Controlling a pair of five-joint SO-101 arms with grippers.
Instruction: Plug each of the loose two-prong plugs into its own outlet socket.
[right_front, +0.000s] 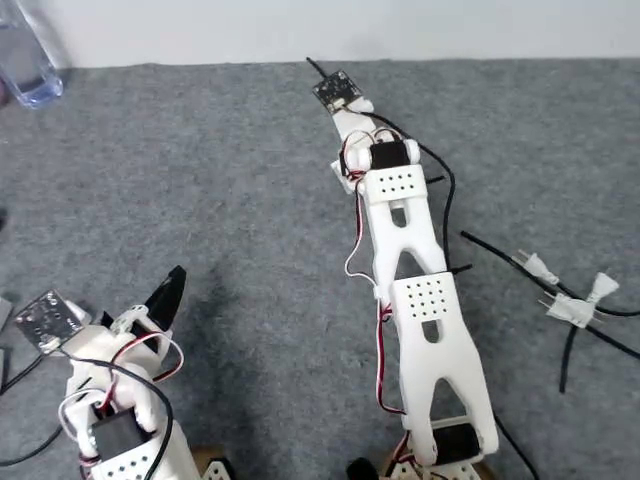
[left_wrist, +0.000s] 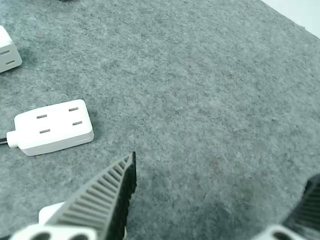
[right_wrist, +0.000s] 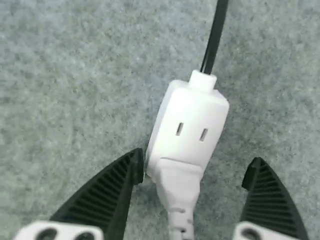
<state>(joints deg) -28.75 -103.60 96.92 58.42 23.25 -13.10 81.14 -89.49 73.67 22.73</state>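
1. The right gripper (right_wrist: 197, 157) is partly open, and nothing is held in it.
2. A white socket block (right_wrist: 191, 117) is seen on the grey mat (right_wrist: 60, 75), right between the two fingers. One finger (right_wrist: 112, 192) is just beside the block's edge and may be touching it. The other finger is kept apart from it.
3. The block's long side is pointed straight away from the gripper. A black cord (right_wrist: 216, 30) is led out of its far end.
4. A white plug (right_wrist: 176, 187) is joined to the near end of the block, so that socket is judged to be filled. Two slots on the top face are not filled.
5. From above, the first loose plug (right_front: 537, 267) and the second loose plug (right_front: 578, 310) are seen close together on the mat, well off to the side of the right arm (right_front: 420, 300). Black cords are tied to them. Which way their prongs point cannot be told for sure.
6. These plugs lie much nearer the right arm than the left arm, so they are judged best fetched by the right arm.
7. The left gripper (left_wrist: 225, 167) is spread wide, and nothing is held in it. It hangs over the mat, with a white block partly hidden under one finger.
8. A second socket block (left_wrist: 52, 126) is seen lying flat, slots up, apart from the left gripper. It lies past one finger. Another white block (left_wrist: 7, 50) is seen farther off.
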